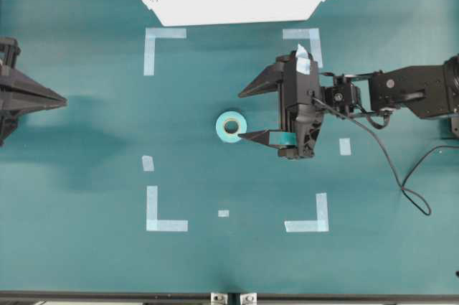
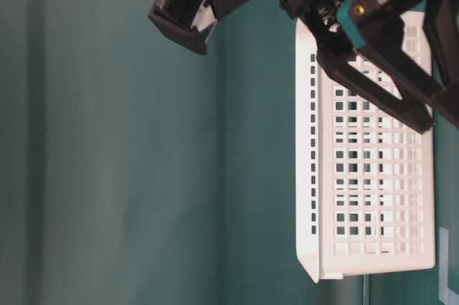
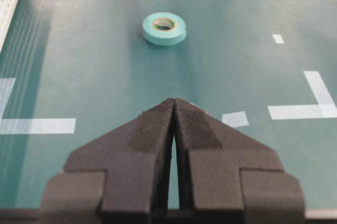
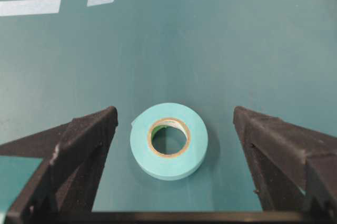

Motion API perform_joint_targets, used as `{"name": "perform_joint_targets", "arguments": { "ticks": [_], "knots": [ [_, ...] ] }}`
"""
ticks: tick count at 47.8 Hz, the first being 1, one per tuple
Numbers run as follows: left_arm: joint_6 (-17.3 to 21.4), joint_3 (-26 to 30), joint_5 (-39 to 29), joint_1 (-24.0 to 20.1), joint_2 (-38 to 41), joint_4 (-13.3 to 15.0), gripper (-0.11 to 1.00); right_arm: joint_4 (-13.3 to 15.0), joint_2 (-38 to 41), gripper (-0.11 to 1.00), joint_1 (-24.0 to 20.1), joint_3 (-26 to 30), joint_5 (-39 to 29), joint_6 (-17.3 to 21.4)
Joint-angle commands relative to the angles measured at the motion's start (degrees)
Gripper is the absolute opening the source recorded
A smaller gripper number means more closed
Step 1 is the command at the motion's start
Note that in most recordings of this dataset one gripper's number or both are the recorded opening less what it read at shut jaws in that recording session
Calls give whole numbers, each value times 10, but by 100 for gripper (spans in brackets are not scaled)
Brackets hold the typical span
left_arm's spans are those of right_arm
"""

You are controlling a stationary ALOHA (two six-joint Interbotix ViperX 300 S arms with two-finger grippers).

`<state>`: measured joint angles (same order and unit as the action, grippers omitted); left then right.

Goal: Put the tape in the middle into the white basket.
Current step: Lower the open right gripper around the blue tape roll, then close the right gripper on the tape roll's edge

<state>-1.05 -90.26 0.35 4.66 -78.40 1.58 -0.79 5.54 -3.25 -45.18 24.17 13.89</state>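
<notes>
Matt surfaces all round, plastic against foam against paper.

A smooth, faintly sheened teal face is shown on the tape point(image 4: 168, 140), ringed inside by tan cardboard; rough, grainy black foam is seen on the right gripper point(image 4: 174, 129) pads point(image 4: 87, 139) and left gripper point(image 3: 174, 109); the white basket point(image 2: 373, 190) is moulded in smooth perforated plastic; the table point(image 1: 86, 247) is covered in dull matt teal.
</notes>
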Motion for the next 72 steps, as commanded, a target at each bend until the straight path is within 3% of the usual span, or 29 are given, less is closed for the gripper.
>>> {"name": "perform_joint_targets", "arguments": {
  "ticks": [1, 18, 72],
  "knots": [
    [0, 7, 5, 1, 5, 1, -11, -1, -1, 97, -3, 14, 4, 2],
    [0, 8, 5, 0, 5, 0, -11, -1, 26, 97, -4, 20, 3, 21],
    [0, 7, 5, -3, 5, 1, -11, -1, 81, 97, -7, 52, -12, 25]
  ]
}}
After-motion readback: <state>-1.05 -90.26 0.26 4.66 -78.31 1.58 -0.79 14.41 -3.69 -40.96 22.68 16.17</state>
